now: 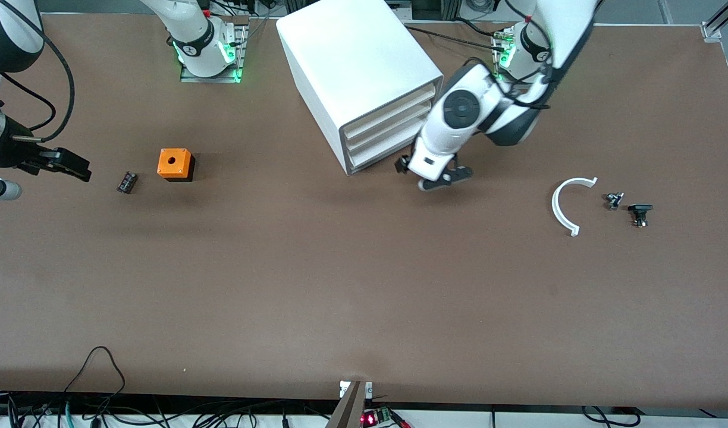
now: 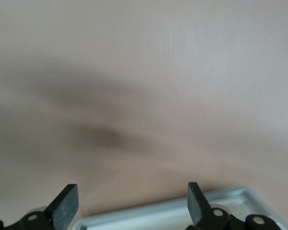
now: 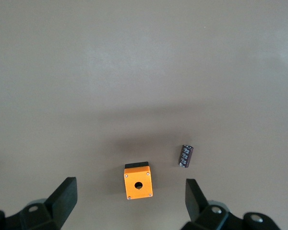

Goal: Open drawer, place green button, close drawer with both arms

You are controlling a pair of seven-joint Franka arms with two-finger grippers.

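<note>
Left tool point(image 1: 433, 174) is moving fast just in front of the cabinet point(image 1: 358, 77), well above the table, fingers point(image 2: 65, 205) spread wide w/ nothing between them; drawer looks shut or nearly so. Right tool point(image 1: 72, 167) hangs wide open and empty over the table point(image 1: 340, 285) at the right arm's end, near a small black part point(image 1: 126, 182) and the orange cube point(image 1: 175, 164). Button can't be made out for sure: two tiny dark parts point(image 1: 614, 200) point(image 1: 640, 213) lie beside a white curved piece point(image 1: 569, 205) toward the left arm's end.

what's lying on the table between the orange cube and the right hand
In the front view, one small dark cylindrical part lies between the orange cube and the right hand. The right wrist view shows cube and part side by side, apart.
</note>
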